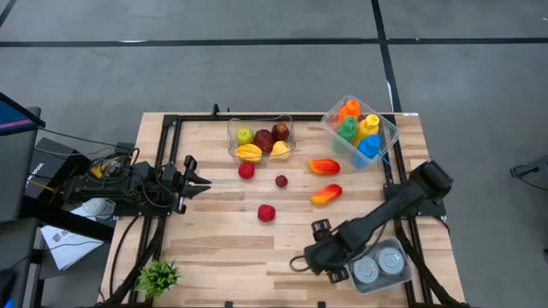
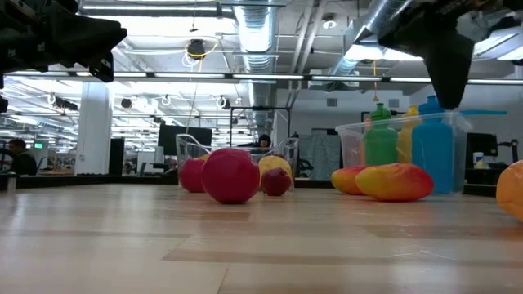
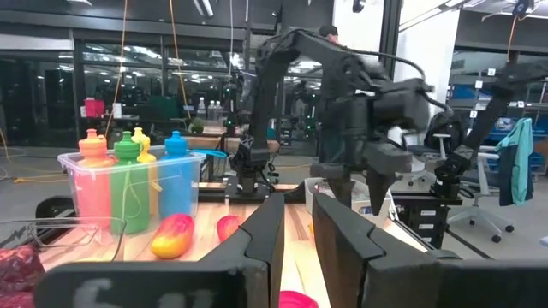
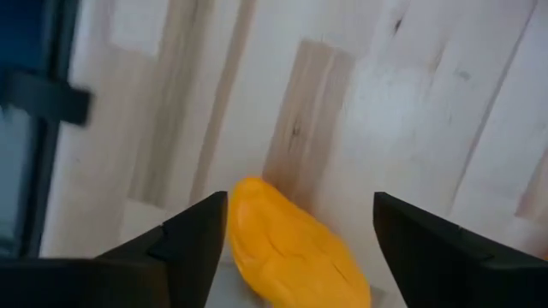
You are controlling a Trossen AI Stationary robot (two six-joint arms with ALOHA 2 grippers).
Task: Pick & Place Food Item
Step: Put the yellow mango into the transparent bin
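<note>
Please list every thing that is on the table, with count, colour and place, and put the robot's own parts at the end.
Clear plastic fruit box: one, holds green, dark red and yellow pieces; far edge, centre.
Clear plastic bottle bin: one, holds orange, green, yellow and blue bottles; far right corner.
Red round fruits: two; table middle.
Small dark red fruit: one; between them.
Orange-red oblong fruits: two; below the bin.
Clear tray: one, two grey round things inside; near right corner.
Green plant: one; near left corner.
Orange-yellow food piece: one; below the right gripper's fingers.
Left gripper: left side, waiting.
Right gripper: open, beside the tray.
</note>
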